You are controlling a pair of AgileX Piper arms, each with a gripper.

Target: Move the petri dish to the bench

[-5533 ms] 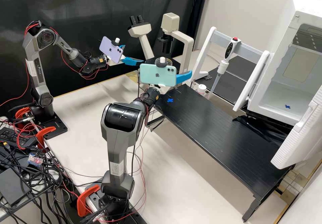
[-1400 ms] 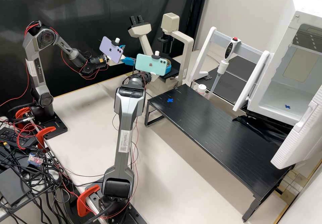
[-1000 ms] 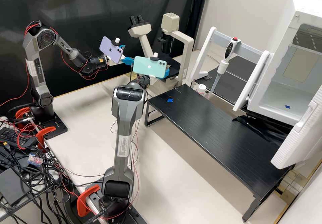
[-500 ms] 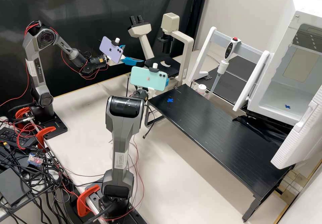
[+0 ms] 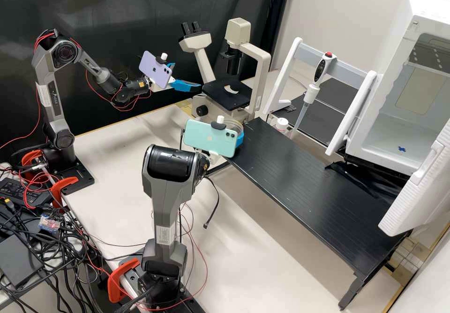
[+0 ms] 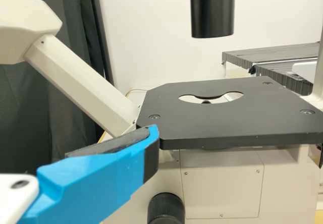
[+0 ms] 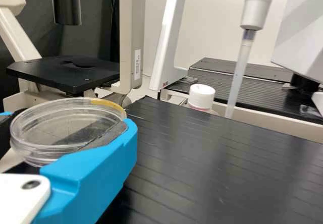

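Clear petri dish sits clamped in right claw, left claw gaping, microscope and bottle near black bench

In the high view, a black cloth curtain is hanging across the upper left of the frame. At the upper right there is a plain, pale wall. A broad off-white table, having a thin light-brown edge, extends to the bottom, and soft shadows lie on it.
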